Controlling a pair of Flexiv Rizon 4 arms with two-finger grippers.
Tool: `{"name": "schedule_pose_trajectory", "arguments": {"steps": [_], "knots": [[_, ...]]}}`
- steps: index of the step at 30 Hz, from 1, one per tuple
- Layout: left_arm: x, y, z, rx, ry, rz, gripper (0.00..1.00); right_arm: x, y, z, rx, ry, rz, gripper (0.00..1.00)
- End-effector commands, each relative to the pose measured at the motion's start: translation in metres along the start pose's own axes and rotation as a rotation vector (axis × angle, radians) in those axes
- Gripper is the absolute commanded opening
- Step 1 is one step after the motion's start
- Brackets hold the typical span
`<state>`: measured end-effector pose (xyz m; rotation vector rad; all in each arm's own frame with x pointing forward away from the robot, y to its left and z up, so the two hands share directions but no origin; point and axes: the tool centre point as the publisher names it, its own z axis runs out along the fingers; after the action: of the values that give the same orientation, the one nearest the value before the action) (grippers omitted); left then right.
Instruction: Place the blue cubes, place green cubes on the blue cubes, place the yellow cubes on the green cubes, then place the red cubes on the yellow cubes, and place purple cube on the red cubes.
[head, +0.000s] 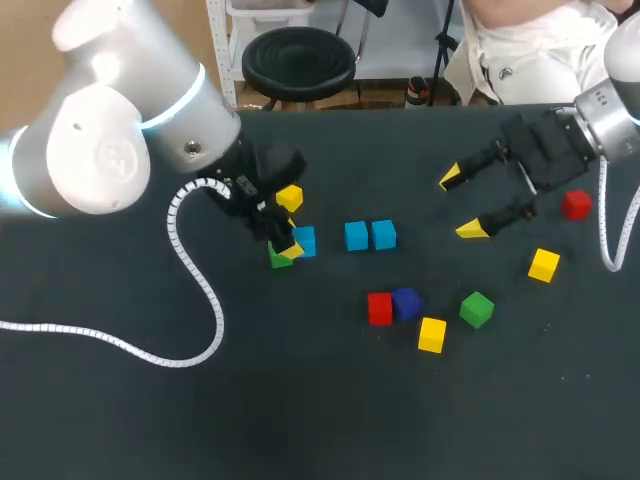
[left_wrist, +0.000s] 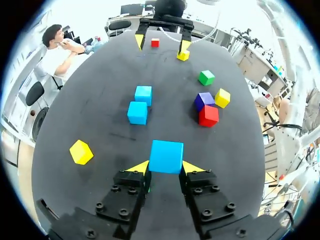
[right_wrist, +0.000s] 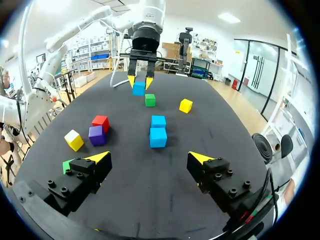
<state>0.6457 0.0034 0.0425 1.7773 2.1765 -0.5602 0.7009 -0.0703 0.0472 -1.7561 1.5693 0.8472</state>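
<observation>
The left tool (left_wrist: 166, 167) is pinching a blue cube (left_wrist: 166, 156), with one yellow tip against each side. It sits left of the table's middle. The cube is raised off the table (head: 300, 420).

A blue pair (head: 357, 236) stands side by side with a small gap near the middle of the table, a short way ahead of the held cube. The right tool (head: 462, 204) is spread wide and holds nothing. It hangs toward the table's right edge, well apart from the left arm's work.

The step in hand looks like setting this third blue cube beside the other two, so the base layer is not yet finished.

- **Crowding at the tool:** A green cube (right_wrist: 150, 100) lies just beside the left tool, partly tucked under it in the head view. A yellow cube (head: 289, 197) sits near on the far side. A sideways sweep could shove either one, and the green cube is needed for the next layer.
- **A shallow hold:** The grip appears to be out at the very tips. A quick move or a tilt could twist the cube or let it drop skewed.
- **Knocking the pair:** Coming in too low or too far could push the blue pair apart, leaving an uneven base for the layers above.
- **Cluster nearby:** A red cube (head: 379, 308) and a purple cube (head: 406, 302) touch each other nearer the front edge. They are close enough for a wide path to clip them.
</observation>
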Motion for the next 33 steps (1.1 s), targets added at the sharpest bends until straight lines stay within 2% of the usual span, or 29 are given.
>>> {"name": "schedule_pose_trajectory", "arguments": {"steps": [1,10,17,23,33], "knots": [[-0.005,-0.01,0.0,-0.019,-0.006,0.004,0.0,0.0,0.0,0.0,0.001,-0.001,-0.001,1.0],[-0.018,-0.02,0.024,-0.011,0.009,0.009,0.0,0.0,0.0,0.0,0.001,-0.001,-0.001,1.0],[-0.022,-0.013,0.03,-0.009,0.001,-0.013,0.0,0.0,0.0,0.0,0.001,-0.001,-0.001,1.0],[-0.025,-0.008,0.031,-0.046,-0.024,-0.004,0.0,0.0,0.0,0.0,0.001,-0.001,-0.001,1.0],[-0.022,0.006,0.04,-0.065,-0.035,-0.033,0.0,0.0,0.0,0.0,0.001,-0.001,-0.001,1.0]]}}
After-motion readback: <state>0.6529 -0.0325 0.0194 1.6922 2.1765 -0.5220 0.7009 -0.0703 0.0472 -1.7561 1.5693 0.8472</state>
